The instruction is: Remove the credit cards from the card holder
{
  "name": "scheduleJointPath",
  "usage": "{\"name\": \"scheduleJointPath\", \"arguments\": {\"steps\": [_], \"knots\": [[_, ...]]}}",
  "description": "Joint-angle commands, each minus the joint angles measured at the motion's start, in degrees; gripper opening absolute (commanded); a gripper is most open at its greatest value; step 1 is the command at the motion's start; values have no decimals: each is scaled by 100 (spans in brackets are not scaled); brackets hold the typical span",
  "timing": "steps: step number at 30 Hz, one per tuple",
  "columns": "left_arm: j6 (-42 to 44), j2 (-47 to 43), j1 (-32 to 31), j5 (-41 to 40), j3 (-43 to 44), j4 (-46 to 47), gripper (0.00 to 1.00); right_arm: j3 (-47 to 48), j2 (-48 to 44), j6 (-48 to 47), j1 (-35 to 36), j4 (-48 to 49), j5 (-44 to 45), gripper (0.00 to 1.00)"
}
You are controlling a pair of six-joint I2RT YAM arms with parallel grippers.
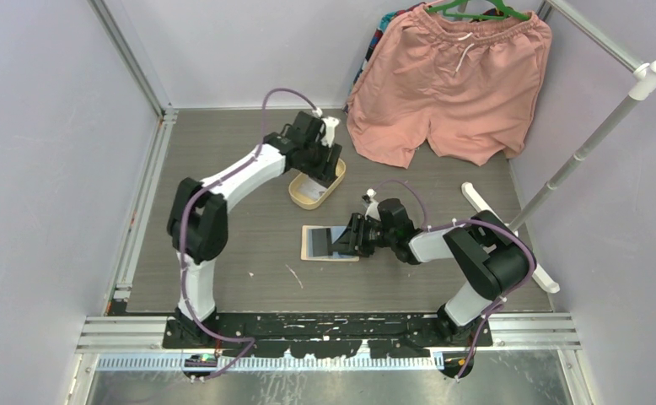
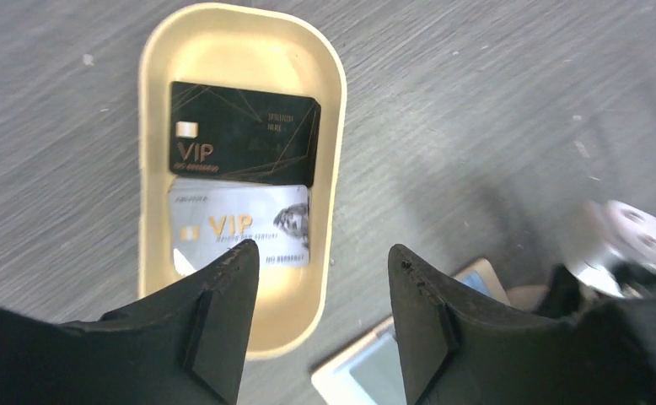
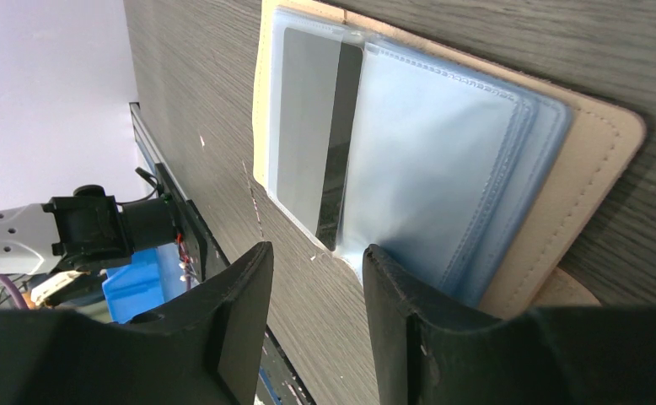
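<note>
Credit cards (image 2: 244,135) — two in tray (image 2: 242,18), upper left; left jaws released above, right jaws parted over card holder (image 3: 599,160).

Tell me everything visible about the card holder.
The card holder lies opened flat on the dark wood-grain table. Its cover looks like tan leather with a stitched border. Inside fan pale blue clear sleeves; one holds a grey card with a dark stripe. The right tool sits open at its edge, contact unclear.
</note>
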Motion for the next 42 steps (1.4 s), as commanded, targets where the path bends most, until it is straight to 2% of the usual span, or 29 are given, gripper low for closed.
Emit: {"name": "scheduleJointPath", "arguments": {"steps": [1, 4, 10, 13, 17, 24, 32, 38, 42], "knots": [[-60, -1454, 226, -98, -493, 330, 59, -229, 298, -339, 15, -827, 646, 50], [-385, -2040, 439, -64, -1339, 352, 59, -231, 320, -347, 15, -821, 644, 50], [-1160, -3433, 750, 246, -3788, 687, 58, -257, 273, -405, 15, -908, 658, 50], [-1464, -3698, 746, 660, -4548, 913, 57, -217, 398, -481, 8, -926, 638, 50], [-2099, -3838, 752, 1285, -5374, 1870, 59, -151, 607, -418, 18, -781, 520, 50], [-3195, -3547, 752, 1963, -6126, 3450, 61, -202, 488, -383, 19, -795, 587, 50], [-4285, -2742, 677, 2101, -6913, 5751, 63, -246, 555, -312, 19, -671, 596, 50], [-4777, -2210, 462, 2116, -7034, 6460, 63, -285, 538, -308, 15, -654, 613, 50], [-4968, -2233, 444, 2059, -7212, 6688, 63, -308, 525, -304, 19, -653, 631, 50]]}}
